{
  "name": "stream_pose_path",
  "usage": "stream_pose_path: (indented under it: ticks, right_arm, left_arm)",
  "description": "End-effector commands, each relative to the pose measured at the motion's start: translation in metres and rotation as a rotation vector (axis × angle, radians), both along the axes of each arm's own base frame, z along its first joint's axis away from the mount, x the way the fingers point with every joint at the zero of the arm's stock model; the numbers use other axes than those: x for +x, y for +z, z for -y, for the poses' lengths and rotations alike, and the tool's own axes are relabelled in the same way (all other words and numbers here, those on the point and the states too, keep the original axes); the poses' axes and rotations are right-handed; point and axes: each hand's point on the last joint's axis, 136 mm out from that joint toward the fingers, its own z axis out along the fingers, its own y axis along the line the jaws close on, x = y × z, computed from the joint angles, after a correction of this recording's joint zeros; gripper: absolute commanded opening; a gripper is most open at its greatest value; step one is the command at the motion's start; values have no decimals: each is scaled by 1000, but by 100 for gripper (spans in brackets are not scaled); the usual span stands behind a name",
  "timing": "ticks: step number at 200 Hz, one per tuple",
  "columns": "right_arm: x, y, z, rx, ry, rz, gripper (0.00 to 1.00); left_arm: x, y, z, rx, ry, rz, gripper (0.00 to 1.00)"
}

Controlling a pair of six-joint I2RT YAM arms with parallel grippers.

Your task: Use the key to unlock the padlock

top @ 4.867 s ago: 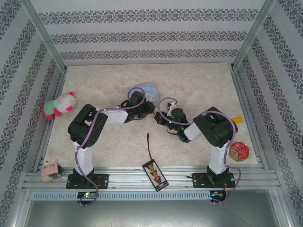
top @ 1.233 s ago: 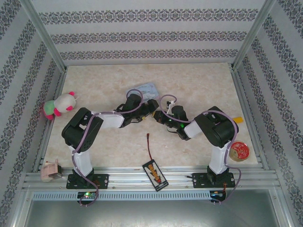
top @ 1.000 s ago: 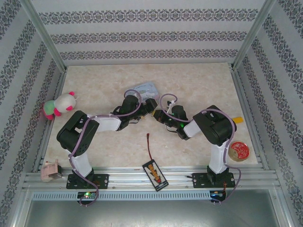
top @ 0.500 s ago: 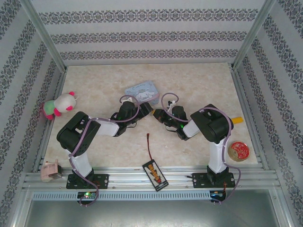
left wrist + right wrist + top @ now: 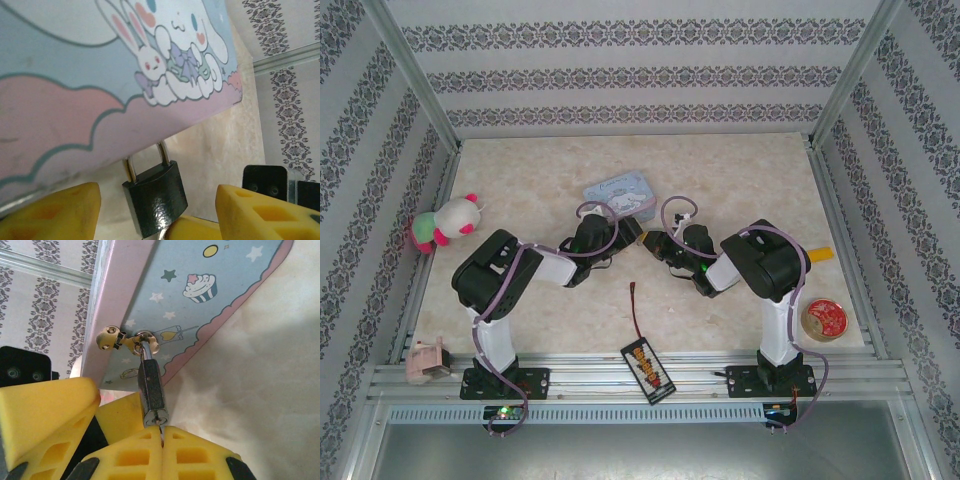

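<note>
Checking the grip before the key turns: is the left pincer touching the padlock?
Apart. In the left wrist view the padlock hangs between the left pincer's yellow fingers, with bare gaps on both sides.

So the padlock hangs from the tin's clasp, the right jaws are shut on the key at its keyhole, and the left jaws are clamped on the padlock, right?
Not quite. The left gripper is not clamped: the left wrist view shows its jaws apart, a gap on each side of the padlock. The rest holds: padlock on the clasp, right gripper shut on the key.
</note>
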Motion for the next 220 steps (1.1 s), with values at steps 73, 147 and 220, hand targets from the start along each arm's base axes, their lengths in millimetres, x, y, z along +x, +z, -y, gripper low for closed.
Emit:
stream_pose_path:
  ticks: [73,147,220]
  right_arm:
    - [12,20,-6,73,0,60,3]
    - [13,19,-7,78,0,53,3]
    - [16,19,-1,89,-33,53,4]
  left_arm:
    - [20,0,3,-63,21,22,41]
    - [25,1,4,-66,20,25,24]
    - [12,0,10,-90,-41,-2,0]
